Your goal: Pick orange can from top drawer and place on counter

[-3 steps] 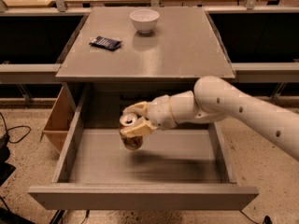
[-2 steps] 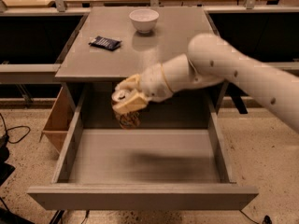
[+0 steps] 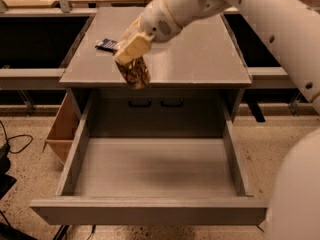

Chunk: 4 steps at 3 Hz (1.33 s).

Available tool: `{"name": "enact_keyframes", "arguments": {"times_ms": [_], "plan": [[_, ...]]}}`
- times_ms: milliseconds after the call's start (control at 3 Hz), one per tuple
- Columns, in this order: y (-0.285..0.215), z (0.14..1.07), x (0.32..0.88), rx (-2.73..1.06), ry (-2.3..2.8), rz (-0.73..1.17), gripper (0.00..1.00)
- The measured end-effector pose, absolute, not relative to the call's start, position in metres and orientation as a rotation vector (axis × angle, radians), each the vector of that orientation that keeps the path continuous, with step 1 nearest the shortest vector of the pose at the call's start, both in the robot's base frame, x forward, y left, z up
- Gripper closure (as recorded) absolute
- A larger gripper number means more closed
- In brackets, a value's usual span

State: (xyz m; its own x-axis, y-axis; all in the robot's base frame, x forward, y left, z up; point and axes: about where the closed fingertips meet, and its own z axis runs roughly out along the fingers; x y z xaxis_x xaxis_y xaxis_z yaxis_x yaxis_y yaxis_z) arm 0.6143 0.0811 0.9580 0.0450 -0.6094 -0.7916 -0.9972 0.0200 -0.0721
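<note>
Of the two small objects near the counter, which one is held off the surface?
The orange can, mottled brown, hangs in the gripper over the front edge of the counter; the dark packet lies flat on it.

The tool (image 3: 131,51) holds the orange can (image 3: 135,75) over the front left edge of the worktop (image 3: 200,59), a flat packet (image 3: 107,44) lies on the worktop just behind it, and the top drawer (image 3: 150,170) stands open below, in front.

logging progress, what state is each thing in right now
gripper: shut on the can, over the front edge of the counter
can: held, tilted, off the surface
drawer: open, nothing inside
counter: dark packet lying on it
</note>
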Motion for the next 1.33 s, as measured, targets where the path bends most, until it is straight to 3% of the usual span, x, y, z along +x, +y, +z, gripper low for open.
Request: {"name": "enact_keyframes", "arguments": {"times_ms": [667, 1333], "plan": [[0.018, 1.045, 0.697, -1.350, 1.615, 0.531, 1.00], [-0.063, 0.994, 0.737, -1.077, 1.613, 0.452, 1.00]]}}
